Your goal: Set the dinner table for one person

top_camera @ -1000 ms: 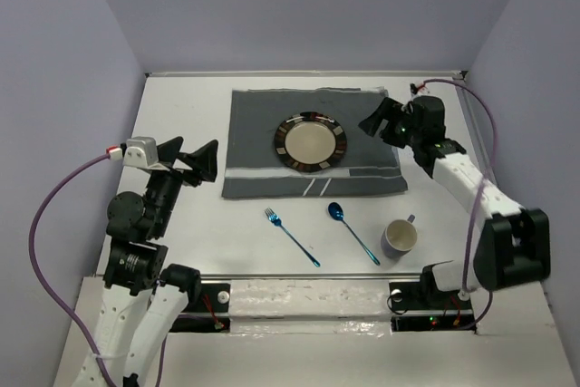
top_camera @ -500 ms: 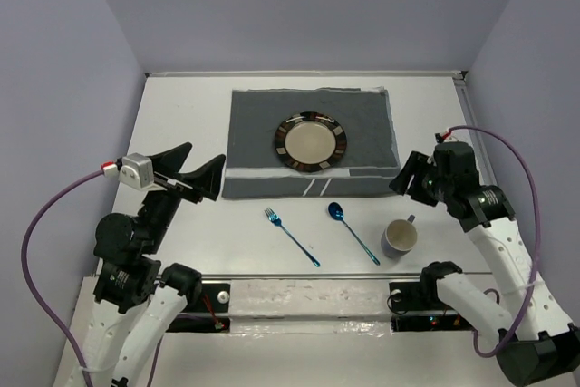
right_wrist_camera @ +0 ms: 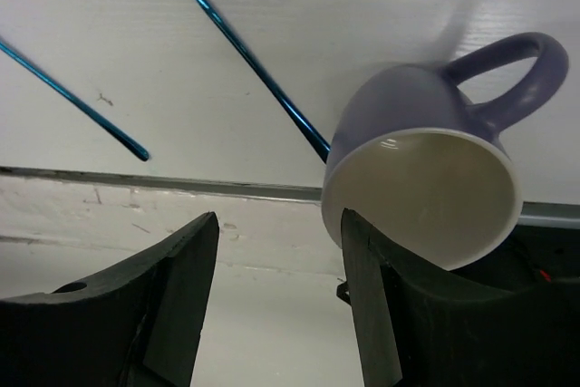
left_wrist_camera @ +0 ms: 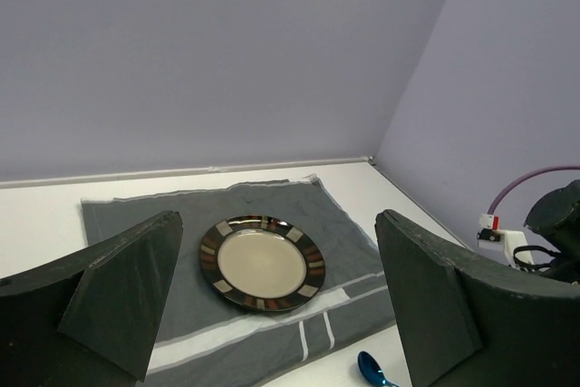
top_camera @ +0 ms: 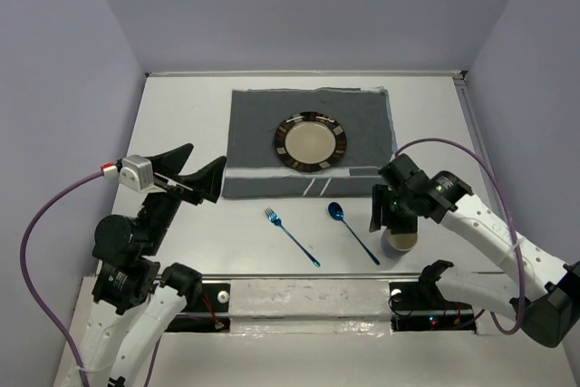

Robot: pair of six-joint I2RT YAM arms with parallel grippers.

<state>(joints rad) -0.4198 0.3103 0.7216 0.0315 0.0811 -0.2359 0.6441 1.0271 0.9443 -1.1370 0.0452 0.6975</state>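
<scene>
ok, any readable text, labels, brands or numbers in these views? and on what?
None readable in any view.
Purple ceramic mug: plain, no print showing.
Dark-rimmed round plate: pale blocks around the rim, pattern only.
Grey striped cloth placemat: stripes only.
Small red-and-white connector: too small to tell if it is marked.

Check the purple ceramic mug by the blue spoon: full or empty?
Empty. The right wrist view looks straight into the purple ceramic mug: bare cream interior, nothing inside.
</scene>
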